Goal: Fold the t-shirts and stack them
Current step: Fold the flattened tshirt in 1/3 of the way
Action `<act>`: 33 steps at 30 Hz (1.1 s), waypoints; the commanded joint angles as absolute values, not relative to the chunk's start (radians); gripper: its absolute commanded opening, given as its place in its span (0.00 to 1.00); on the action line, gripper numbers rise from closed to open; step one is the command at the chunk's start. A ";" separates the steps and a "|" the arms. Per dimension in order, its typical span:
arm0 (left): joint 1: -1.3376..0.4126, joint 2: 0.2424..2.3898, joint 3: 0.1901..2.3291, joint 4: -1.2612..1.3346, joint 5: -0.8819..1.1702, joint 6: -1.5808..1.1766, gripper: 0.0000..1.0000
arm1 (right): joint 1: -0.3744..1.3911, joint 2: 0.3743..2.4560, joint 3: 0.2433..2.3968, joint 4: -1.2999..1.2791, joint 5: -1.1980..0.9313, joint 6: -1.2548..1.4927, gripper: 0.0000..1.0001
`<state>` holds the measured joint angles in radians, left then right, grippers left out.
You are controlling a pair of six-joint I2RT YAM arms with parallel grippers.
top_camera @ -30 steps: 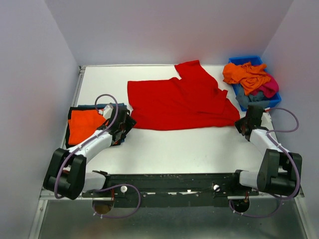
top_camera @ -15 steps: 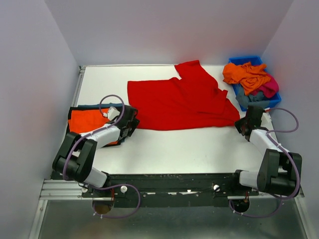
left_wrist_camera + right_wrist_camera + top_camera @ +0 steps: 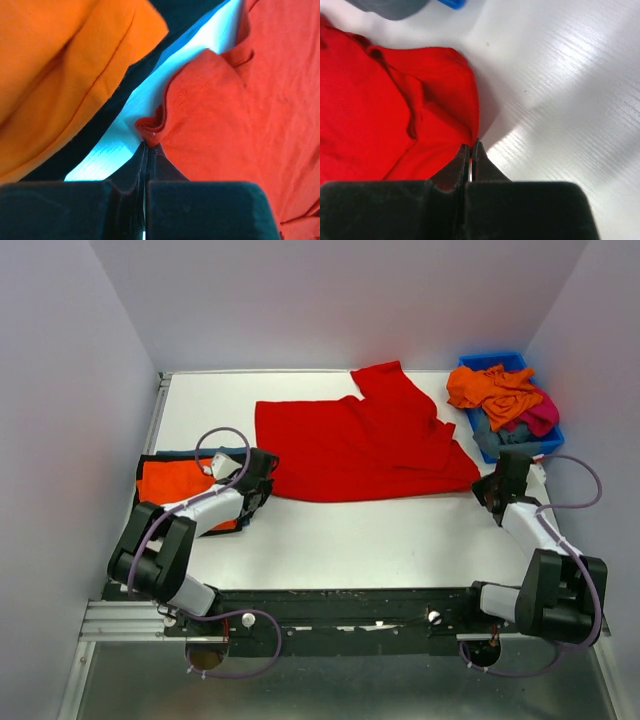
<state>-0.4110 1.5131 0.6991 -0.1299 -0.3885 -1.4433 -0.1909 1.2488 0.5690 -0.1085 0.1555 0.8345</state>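
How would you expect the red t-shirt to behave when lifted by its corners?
Probably floppy: the red t-shirt lies wrinkled and bunches where the left gripper pinches it. Likely light, sagging between that and the right gripper.

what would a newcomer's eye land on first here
The big red t-shirt lies spread across the middle of the white table, with the left gripper and right gripper each shut on one of its near corners. Next come the blue bin at the far right, heaped with crumpled shirts, and a folded orange t-shirt at the left edge.
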 commanded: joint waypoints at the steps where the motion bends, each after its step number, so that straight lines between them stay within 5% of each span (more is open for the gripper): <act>1: -0.414 1.390 0.762 -0.334 -0.520 -1.385 0.00 | -0.196 1.146 0.575 -0.133 0.161 0.807 0.01; 15: -0.426 1.181 0.664 -0.406 -0.454 -1.356 0.00 | -0.198 1.057 0.557 -0.327 0.120 0.856 0.01; 24: -0.423 1.183 0.943 -0.566 -0.581 -1.287 0.00 | -0.196 1.158 0.949 -0.259 -0.265 0.713 0.01; 33: -0.425 1.054 0.737 -0.477 -0.477 -1.293 0.00 | -0.219 1.066 0.855 -0.604 0.144 0.819 0.01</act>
